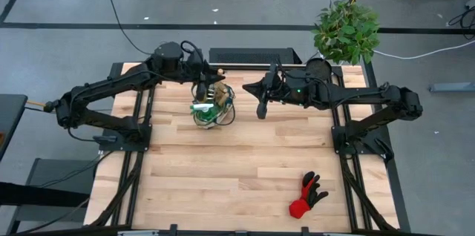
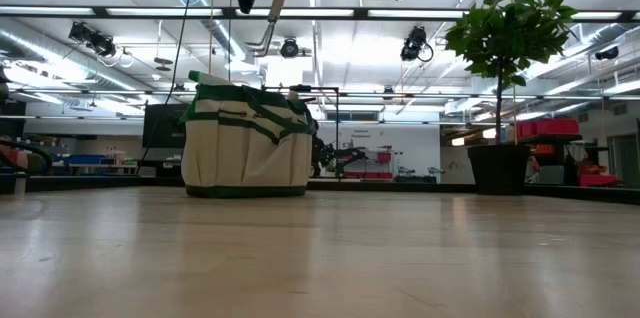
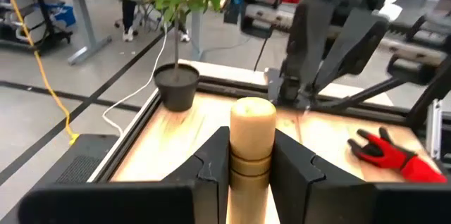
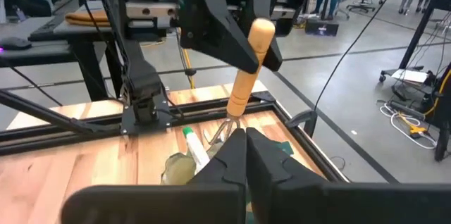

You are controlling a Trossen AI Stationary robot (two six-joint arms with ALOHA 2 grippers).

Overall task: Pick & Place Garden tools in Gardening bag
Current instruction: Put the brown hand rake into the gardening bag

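A: From above, where is everything?

B: The gardening bag (image 1: 211,107) sits toward the far middle of the table (image 1: 237,169). The left gripper (image 1: 209,82) hangs just over the bag's far rim, holding a wooden-handled tool (image 1: 215,79). The right gripper (image 1: 261,110) hovers beside the bag on its right, apart from it. The red-and-black glove (image 1: 307,194) lies alone near the front right, well away from the bag. The potted plant (image 1: 346,31) stands at the far right corner.

A: And from table height?

B: The bag (image 2: 247,145) stands upright, with a green spray bottle (image 2: 212,78) poking out of the top. The wooden-handled tool (image 2: 274,13) hangs tilted above it, and the plant (image 2: 512,68) is off to the right.

A: The left wrist camera?

B: Its two fingers (image 3: 211,171) are clamped on the pale wooden handle (image 3: 251,146), partly open around it. The glove (image 3: 392,155) and the plant pot (image 3: 177,86) show beyond.

A: The right wrist?

B: The right gripper (image 4: 245,139) has its fingers pressed together, empty. Beyond it the left gripper (image 4: 239,34) holds the tool (image 4: 248,69), prongs down, over the bag with the spray bottle (image 4: 194,146).
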